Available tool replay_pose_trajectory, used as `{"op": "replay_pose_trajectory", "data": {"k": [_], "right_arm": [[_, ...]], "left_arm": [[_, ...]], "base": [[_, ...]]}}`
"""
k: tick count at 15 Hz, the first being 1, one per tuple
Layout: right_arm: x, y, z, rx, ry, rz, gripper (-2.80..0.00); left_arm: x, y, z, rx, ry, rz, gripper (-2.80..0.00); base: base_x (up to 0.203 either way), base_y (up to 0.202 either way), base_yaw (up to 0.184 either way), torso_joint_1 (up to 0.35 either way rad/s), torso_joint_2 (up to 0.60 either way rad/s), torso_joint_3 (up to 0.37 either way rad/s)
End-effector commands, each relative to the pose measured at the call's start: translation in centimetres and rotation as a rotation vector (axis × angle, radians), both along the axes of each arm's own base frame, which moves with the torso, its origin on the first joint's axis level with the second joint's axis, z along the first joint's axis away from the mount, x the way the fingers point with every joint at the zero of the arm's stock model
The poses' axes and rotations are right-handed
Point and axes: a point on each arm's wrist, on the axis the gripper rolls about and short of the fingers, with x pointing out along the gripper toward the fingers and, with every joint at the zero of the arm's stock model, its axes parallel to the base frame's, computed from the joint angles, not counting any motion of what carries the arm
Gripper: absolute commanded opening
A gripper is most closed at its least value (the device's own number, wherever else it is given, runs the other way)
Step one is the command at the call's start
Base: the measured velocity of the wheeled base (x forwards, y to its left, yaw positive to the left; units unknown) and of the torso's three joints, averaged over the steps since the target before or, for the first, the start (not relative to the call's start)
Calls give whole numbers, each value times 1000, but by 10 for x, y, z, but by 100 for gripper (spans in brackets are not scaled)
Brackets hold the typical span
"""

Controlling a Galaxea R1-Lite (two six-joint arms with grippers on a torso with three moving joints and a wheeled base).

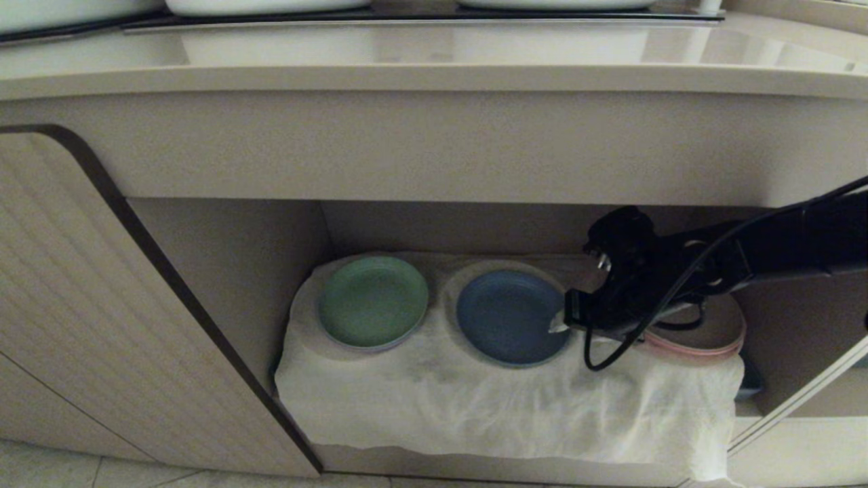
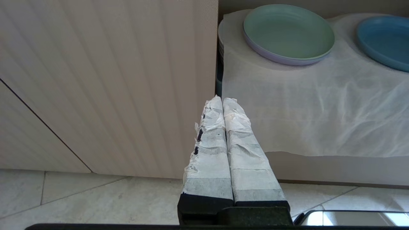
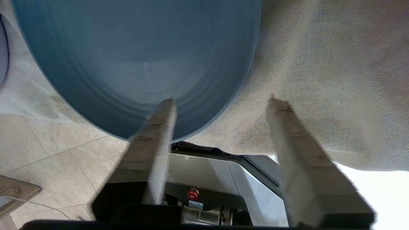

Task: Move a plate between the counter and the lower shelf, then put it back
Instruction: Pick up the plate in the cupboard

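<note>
Plate (image 1: 507, 313) is sitting on the lower shelf (image 1: 515, 400) cloth, beside the green plate (image 1: 373, 300). Right gripper (image 3: 220, 102) fingers are standing spread, straddling the plate's rim on its far side from the green plate. Left gripper (image 2: 222, 102) is idling, fingers pressed together.

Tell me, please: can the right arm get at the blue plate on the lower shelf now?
Probably yes. The right gripper is already at the blue plate, fingers apart with one over the rim, and nothing lies between them. The green plate sits clear to the side.
</note>
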Motion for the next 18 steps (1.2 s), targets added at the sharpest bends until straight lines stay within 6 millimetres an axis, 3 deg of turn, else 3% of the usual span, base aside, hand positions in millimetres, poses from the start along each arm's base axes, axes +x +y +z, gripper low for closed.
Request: {"op": "replay_pose_trajectory", "data": {"k": [1,13,18], "right_arm": [[-1,0,2,5,-4,0,0],[6,19,1,3,-25,36,0],[13,22,-11,-59,-27,-1,0]], "left_arm": [[0,0,0,0,0,0,-280],[0,0,0,-1,0,0,-280],[0,0,0,0,0,0,-280]], "base": [[0,0,0,0,0,0],[0,0,0,0,0,0],[0,0,0,0,0,0]]}}
